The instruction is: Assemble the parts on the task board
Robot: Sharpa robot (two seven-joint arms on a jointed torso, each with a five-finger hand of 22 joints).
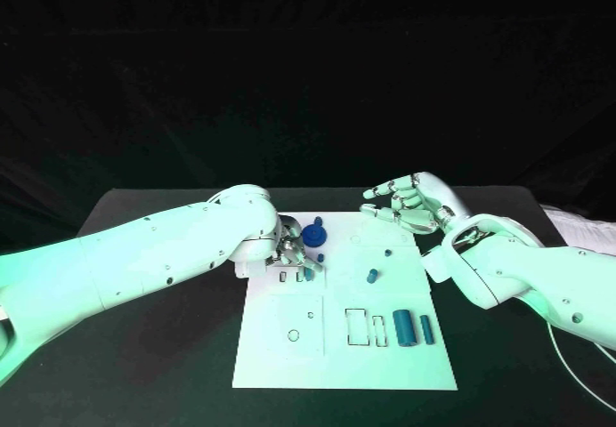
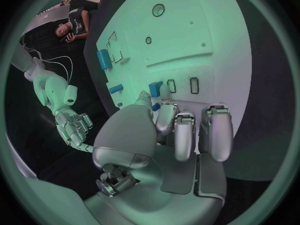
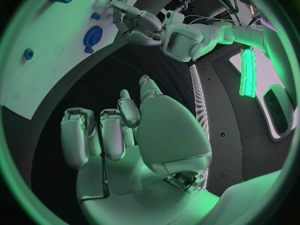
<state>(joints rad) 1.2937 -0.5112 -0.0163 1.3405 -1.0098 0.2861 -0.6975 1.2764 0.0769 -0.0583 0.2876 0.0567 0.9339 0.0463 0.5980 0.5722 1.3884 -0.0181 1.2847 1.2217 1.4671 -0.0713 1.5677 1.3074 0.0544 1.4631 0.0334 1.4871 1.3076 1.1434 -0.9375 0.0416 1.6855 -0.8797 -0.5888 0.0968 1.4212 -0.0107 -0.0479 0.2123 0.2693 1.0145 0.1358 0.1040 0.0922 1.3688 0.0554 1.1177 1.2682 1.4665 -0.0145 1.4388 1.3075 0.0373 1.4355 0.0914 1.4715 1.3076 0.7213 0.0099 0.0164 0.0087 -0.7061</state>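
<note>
Left hand down on task board, pinching small blue part near the slots. Right hand raised, fingers curled, holding nothing. Next: probably seating part, needing close alignment.

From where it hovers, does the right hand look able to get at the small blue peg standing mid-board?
Probably yes. The right hand hangs over the task board's far edge holding nothing, and nothing lies between it and the small blue peg. The left hand works well aside.
</note>
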